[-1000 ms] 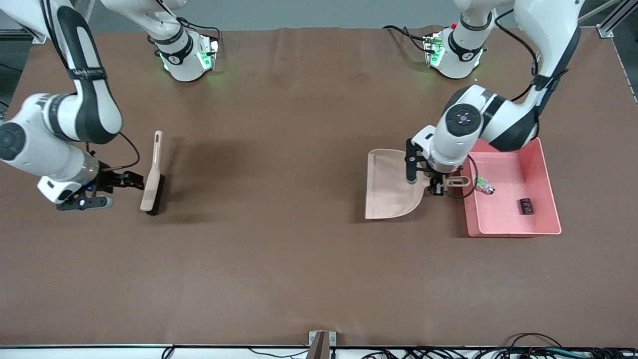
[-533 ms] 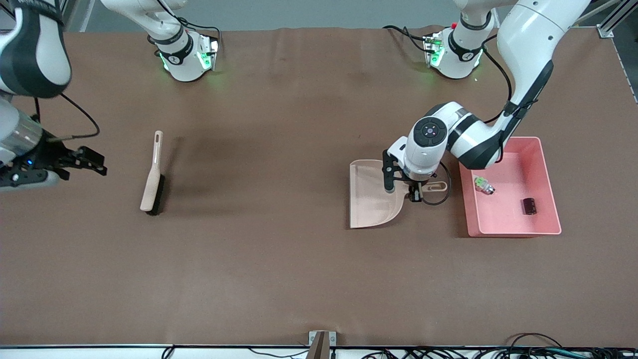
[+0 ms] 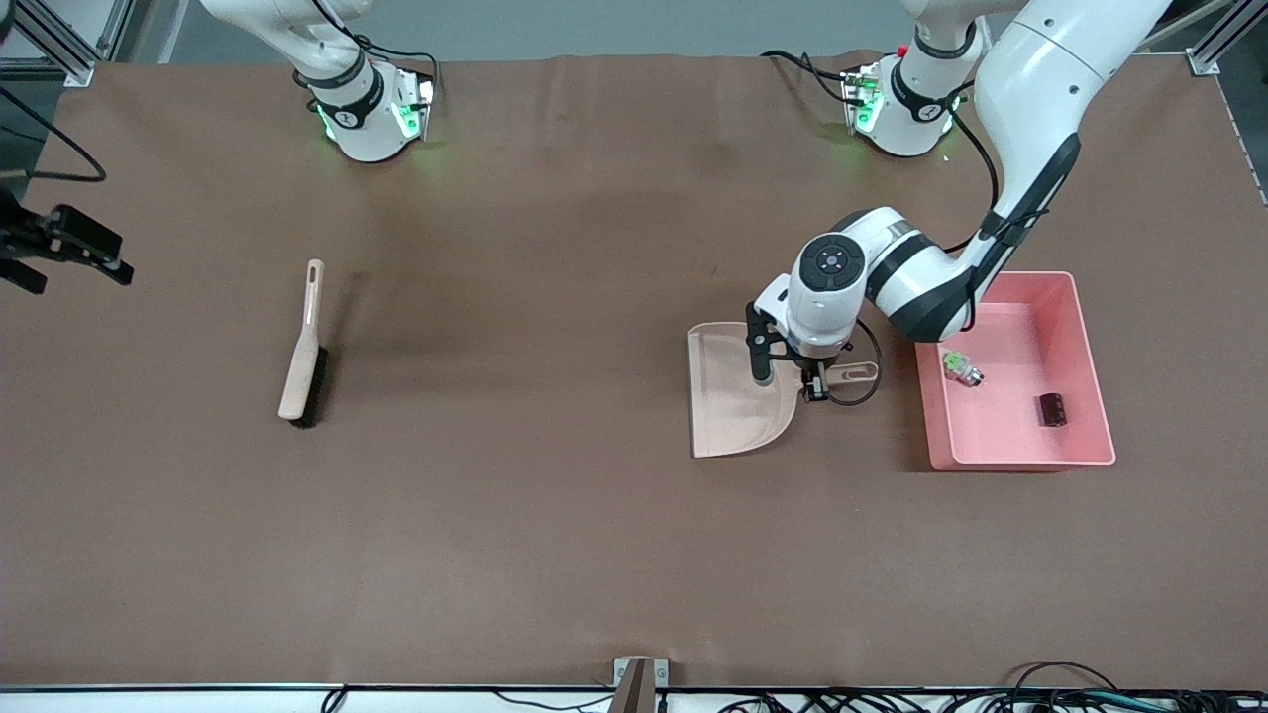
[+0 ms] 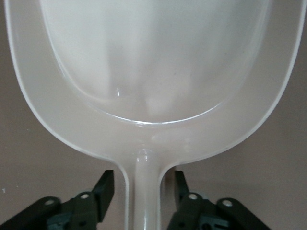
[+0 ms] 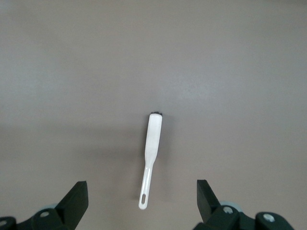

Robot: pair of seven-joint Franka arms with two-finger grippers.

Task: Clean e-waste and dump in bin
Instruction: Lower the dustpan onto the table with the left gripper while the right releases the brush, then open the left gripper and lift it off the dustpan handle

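The pink bin (image 3: 1085, 337) stands at the left arm's end of the table. Both e-waste parts lie in it: the white-grey one (image 3: 961, 368) and the dark maroon-black one (image 3: 1050, 409). The beige dustpan (image 3: 733, 396) lies flat on the table beside the bin, and it fills the left wrist view (image 4: 153, 72). My left gripper (image 3: 817, 384) is open, with a finger (image 4: 103, 189) on each side of the dustpan's handle (image 4: 146, 191) and a gap to each. My right gripper (image 3: 84, 259) is open and empty, high over the right arm's end of the table.
A beige hand brush (image 3: 302, 347) with dark bristles lies on the table toward the right arm's end; it also shows in the right wrist view (image 5: 151, 148), far below the gripper. A small bracket (image 3: 634, 678) sits at the table edge nearest the front camera.
The left gripper has carried the dustpan away from the bin toward the table's middle and now stands open around the handle. The right gripper has pulled away from the brush and risen.
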